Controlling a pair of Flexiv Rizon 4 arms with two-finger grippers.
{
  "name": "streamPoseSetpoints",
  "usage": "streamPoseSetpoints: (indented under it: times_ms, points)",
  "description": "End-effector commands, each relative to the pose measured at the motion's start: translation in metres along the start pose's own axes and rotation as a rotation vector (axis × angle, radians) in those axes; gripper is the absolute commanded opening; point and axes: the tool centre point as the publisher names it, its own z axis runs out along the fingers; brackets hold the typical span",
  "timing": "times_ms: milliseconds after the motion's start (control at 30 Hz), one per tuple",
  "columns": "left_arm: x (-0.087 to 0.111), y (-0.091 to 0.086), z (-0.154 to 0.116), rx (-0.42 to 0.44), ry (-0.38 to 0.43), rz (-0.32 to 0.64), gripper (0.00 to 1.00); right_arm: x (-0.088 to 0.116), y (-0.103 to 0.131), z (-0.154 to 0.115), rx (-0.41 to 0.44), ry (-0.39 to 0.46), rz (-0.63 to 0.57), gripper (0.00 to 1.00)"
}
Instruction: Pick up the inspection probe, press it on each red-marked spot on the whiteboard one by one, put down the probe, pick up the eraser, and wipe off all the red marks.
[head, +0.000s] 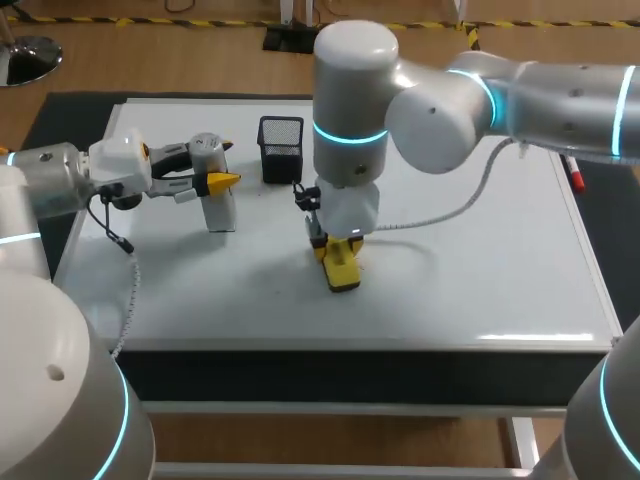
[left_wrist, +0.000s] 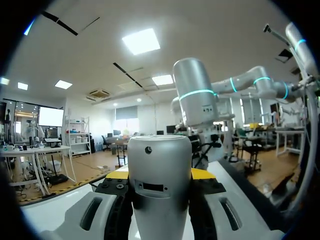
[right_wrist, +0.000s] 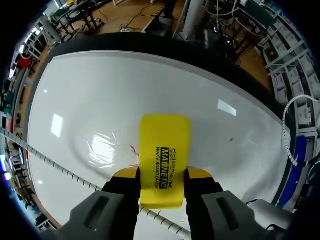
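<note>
1. The left claw (head: 222, 182) is clenched on the probe (head: 221, 208). In the left wrist view the probe's silver body (left_wrist: 160, 185) is seen gripped from both sides by the yellow-tipped fingers (left_wrist: 202, 173).
2. The probe is held upright over the left part of the whiteboard (head: 450, 280), with its base down at the board surface. Whether it touches cannot be told.
3. The right claw (head: 335, 243) is brought in past the middle of the board and is closed around the yellow eraser (head: 343, 270).
4. In the right wrist view the eraser (right_wrist: 164, 150) is seen clamped between the fingers (right_wrist: 200, 175), its wiping side turned down at the whiteboard (right_wrist: 100, 90).
5. Faint red marks (right_wrist: 133, 149) are seen on the board just beside the eraser.
6. A black mesh cup (head: 281, 150) is stood near the board's far edge, between the two claws.
</note>
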Motion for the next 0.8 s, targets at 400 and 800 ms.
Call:
streamPoseSetpoints:
  times_ms: [400,800]
  points:
    - [0.000,0.000,0.000,0.002,0.000,0.001,0.00,0.022,0.001,0.008,0.019,-0.003,0.056,0.00]
    - [0.000,0.000,0.000,0.002,0.000,0.001,0.00,0.061,0.002,0.012,-0.009,-0.008,0.137,0.00]
